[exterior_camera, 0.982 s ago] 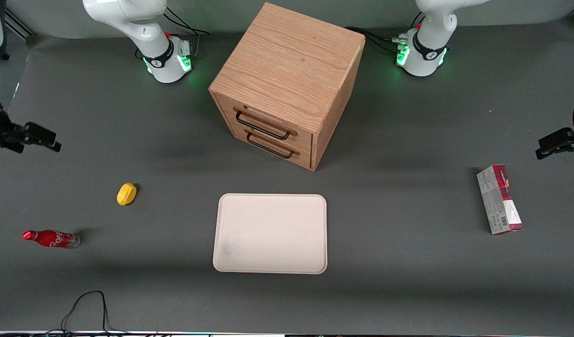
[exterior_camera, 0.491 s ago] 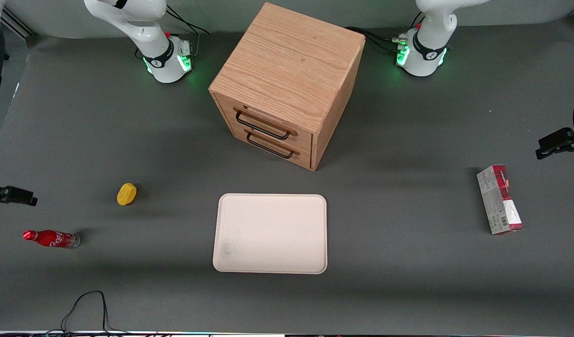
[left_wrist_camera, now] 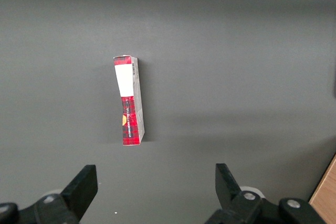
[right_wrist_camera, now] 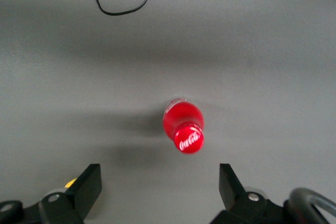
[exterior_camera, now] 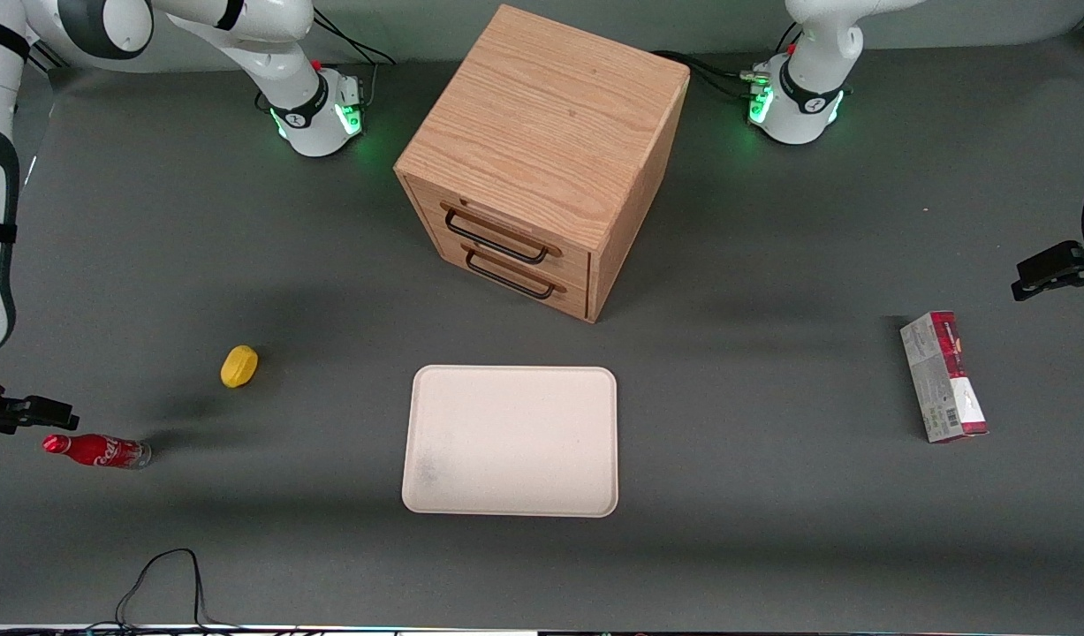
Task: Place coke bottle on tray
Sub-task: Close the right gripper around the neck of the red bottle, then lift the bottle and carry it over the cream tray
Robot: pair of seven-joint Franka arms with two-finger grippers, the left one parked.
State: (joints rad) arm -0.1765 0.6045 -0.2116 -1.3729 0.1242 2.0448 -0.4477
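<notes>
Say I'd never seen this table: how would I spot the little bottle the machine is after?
Start at the cream tray in front of the wooden drawer box, then look along the table toward the working arm's end. Past a yellow lump, the bottle stands upright, with the open hand hovering over it. It is the only slim red thing there, with a red cap and white script.

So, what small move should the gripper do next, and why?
Probably descend straight over the coke bottle. The gripper hangs above it, open, not touching; the bottle stands upright on the table, toward the working arm's end, apart from the tray.
</notes>
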